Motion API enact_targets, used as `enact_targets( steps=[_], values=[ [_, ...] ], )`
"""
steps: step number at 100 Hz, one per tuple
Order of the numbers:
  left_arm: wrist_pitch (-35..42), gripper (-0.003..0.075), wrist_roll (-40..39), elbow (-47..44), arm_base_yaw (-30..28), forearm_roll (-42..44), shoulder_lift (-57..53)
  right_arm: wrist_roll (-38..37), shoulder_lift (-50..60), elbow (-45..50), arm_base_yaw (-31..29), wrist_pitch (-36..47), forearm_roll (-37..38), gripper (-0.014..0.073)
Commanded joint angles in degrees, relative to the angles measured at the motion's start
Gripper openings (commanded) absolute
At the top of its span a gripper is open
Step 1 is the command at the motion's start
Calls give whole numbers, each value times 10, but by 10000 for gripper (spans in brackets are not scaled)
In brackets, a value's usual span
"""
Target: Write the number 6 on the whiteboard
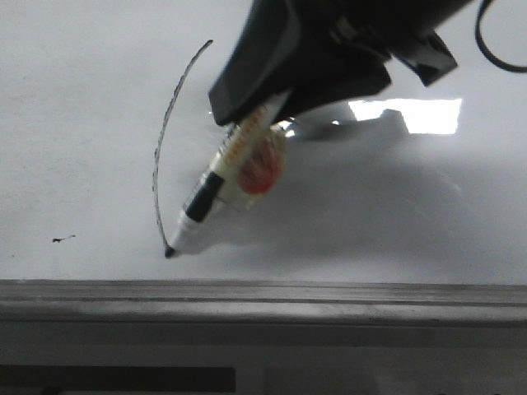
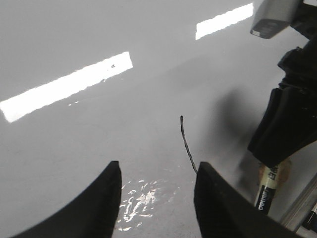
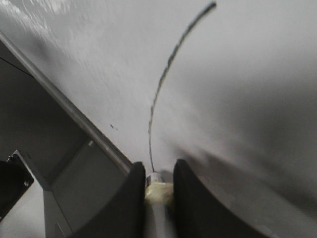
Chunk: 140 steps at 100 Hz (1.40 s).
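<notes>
The whiteboard [image 1: 395, 206] is glossy white-grey and fills the front view. On it the unfinished number 6 [image 1: 165, 140] stands as one long curved black stroke, its loop not yet drawn, which also shows in the left wrist view [image 2: 186, 144] and the right wrist view [image 3: 161, 84]. My right gripper [image 1: 255, 115] is shut on a marker [image 1: 202, 206] with a cream label. The marker's black tip [image 1: 170, 253] touches the lower end of the stroke. In the right wrist view the fingers [image 3: 136, 183] clamp the marker [image 3: 158, 191]. My left gripper [image 2: 157, 173] hovers open over bare board, holding nothing.
A grey metal ledge [image 1: 263, 296] runs along the board's near edge, close below the marker tip. A tiny black squiggle [image 1: 62, 239] sits left of the stroke. Bright rectangular light reflections [image 1: 412, 115] lie on the board. The right arm [image 2: 285, 129] stands beside the left gripper.
</notes>
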<state>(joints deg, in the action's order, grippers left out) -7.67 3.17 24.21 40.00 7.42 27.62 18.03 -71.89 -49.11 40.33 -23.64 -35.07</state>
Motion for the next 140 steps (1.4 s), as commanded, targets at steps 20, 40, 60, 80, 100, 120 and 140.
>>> enact_targets(
  steps=[20,40,60,80,100,120,140],
  values=[
    [42,314,-5,21,-1,-5,3,11,37,-27,-26,94,31,-61],
    [33,314,-5,21,-1,-5,3,11,7,-36,6,93,31,-61],
    [33,314,-3,20,38,-5,22,19,65,-37,68,112,31,-61],
    [41,314,-3,20,149,14,112,19,65,-37,86,90,31,-61],
    [112,316,-3,20,173,18,191,18,65,-37,117,83,30,-61],
    [116,315,-3,20,172,18,230,18,65,-37,122,75,29,-61],
    [123,78,-3,20,172,17,238,18,64,-37,122,55,28,-61]
  ],
)
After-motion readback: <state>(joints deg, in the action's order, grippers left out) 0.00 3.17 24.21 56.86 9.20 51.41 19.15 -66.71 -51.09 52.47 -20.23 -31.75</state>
